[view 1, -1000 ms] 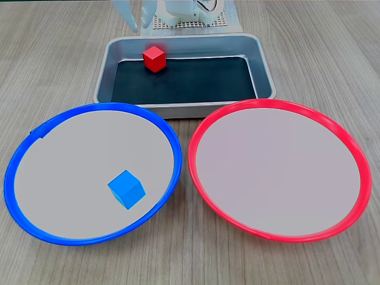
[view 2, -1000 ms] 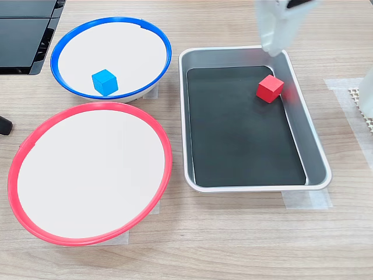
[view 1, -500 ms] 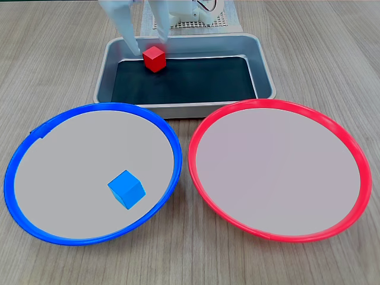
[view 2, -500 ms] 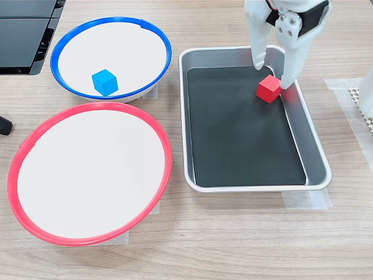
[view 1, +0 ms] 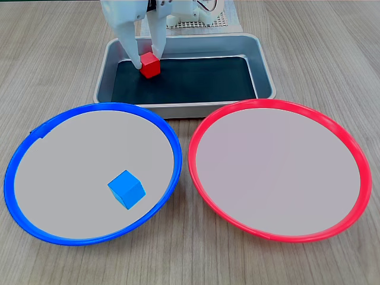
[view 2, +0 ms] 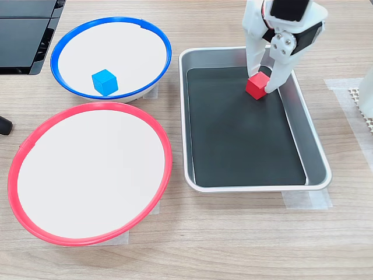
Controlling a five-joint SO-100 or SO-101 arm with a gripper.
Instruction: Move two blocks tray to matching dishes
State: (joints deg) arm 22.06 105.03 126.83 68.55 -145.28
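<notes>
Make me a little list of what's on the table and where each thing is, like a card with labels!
red block: in the tray, between the gripper's fingers
gripper: closed on the red block, reaching down into the tray
tray: silver with a black floor, beside the two dishes
blue block: lying in the blue-rimmed dish
blue-rimmed dish: holds the blue block
red-rimmed dish: nothing in it yet

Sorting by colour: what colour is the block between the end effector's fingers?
Red, clearest in this fixed view looking down on the tray.
</notes>
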